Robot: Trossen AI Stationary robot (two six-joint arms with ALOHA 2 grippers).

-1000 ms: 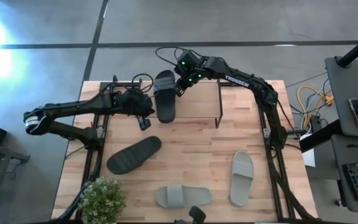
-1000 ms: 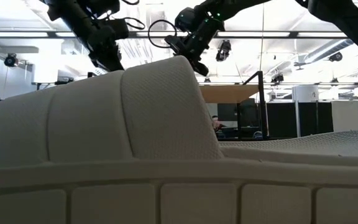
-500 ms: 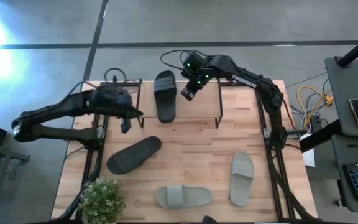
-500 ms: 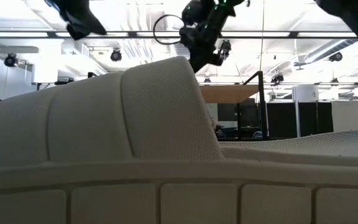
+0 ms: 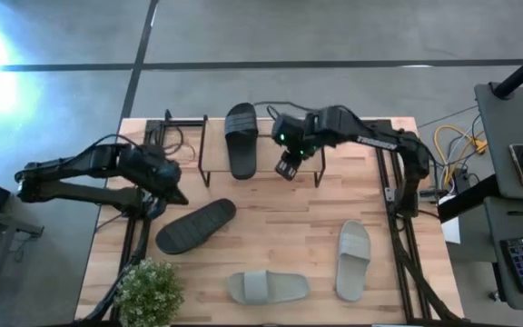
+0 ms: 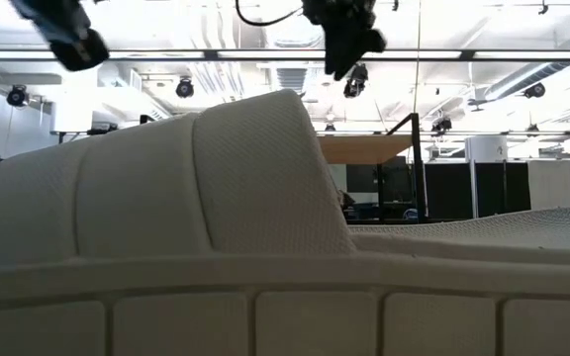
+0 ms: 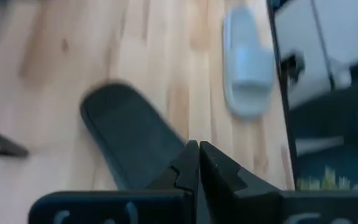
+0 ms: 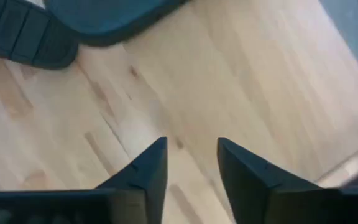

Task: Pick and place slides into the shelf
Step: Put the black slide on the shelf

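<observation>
One black slide (image 5: 241, 139) lies lengthwise on the shelf (image 5: 300, 136), near its left end, so room is left beside it for the others; the second black slide (image 5: 195, 225) and the two pale slides (image 5: 267, 287) (image 5: 353, 260) wait on the table (image 5: 289, 213); my right gripper (image 5: 286, 169) hangs empty just beside the placed slide, fingers parted a moderate way; a second ago it was shut beside the slide's toe, and has since let go and drawn back; my left gripper (image 7: 198, 163), fingers pressed together, has swung from the shelf toward the second black slide.
</observation>
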